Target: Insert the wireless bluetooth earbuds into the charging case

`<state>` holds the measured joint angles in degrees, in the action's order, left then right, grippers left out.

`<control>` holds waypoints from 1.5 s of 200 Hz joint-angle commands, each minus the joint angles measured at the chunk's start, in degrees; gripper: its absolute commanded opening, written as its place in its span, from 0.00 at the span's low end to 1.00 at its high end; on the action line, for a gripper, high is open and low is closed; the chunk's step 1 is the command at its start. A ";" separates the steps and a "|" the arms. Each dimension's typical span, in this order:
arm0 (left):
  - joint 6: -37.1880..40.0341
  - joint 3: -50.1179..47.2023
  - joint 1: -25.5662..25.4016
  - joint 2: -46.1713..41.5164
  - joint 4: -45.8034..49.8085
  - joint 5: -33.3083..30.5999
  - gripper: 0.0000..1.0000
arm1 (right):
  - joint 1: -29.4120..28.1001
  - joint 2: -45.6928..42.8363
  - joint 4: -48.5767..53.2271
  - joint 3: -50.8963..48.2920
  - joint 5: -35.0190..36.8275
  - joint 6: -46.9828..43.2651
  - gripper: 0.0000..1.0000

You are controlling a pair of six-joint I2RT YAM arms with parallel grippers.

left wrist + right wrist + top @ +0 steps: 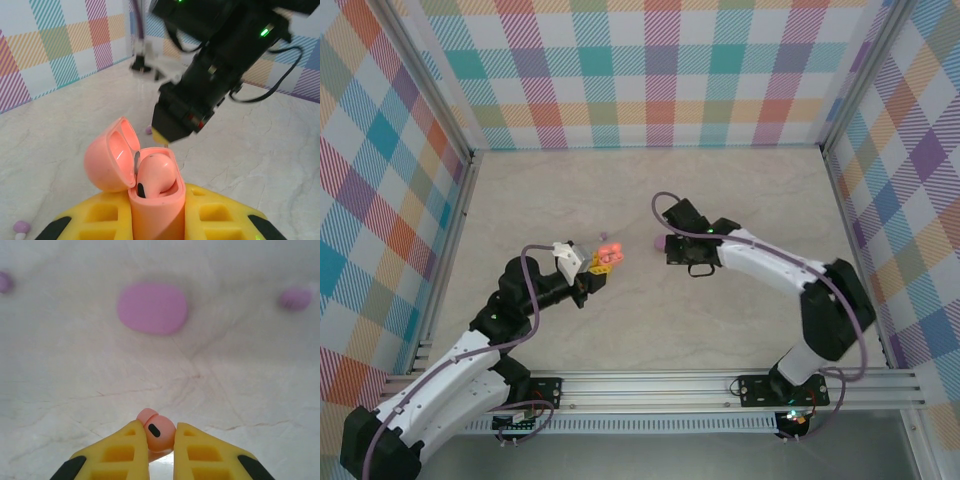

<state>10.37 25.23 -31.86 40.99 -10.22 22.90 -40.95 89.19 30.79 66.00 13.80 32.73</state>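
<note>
Fingers (120,452) of the right end effector (154,429) are pinched together on a salmon earbud (161,432). Ahead of it on the worktop (75,365) lies a purple case (152,307), with a lilac earbud (295,298) further right. The left end effector (157,212) is clamped on an orange case (107,160), lid open, with a second salmon earbud (157,172) seated inside.

From high at the near edge, the top camera takes in the whole table (750,190). The left wrist camera sits low behind the orange case (156,212), facing the right arm (220,50); the top view shares both. The right wrist camera stares down, close over an orange earbud (160,432).
</note>
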 commanded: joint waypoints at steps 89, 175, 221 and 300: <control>-9.34 0.48 -0.40 5.33 -19.64 4.79 0.00 | 0.02 -18.03 -21.48 -0.34 -23.52 -28.25 0.16; -15.32 1.55 -0.31 6.57 -24.89 9.25 0.00 | 0.02 -20.38 -31.14 -1.66 -41.84 -33.35 0.21; -18.92 2.28 -0.22 10.33 -29.48 13.62 0.00 | -0.09 -21.37 -31.36 -3.17 -46.85 -37.92 0.20; -19.16 3.18 -0.23 10.52 -30.65 14.81 0.00 | -0.10 -21.91 -28.82 -4.35 -49.13 -49.00 0.18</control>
<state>-8.19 26.44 -31.86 51.90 -37.93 36.16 -40.95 68.40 1.34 61.49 -32.91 -11.33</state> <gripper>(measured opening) 0.201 0.187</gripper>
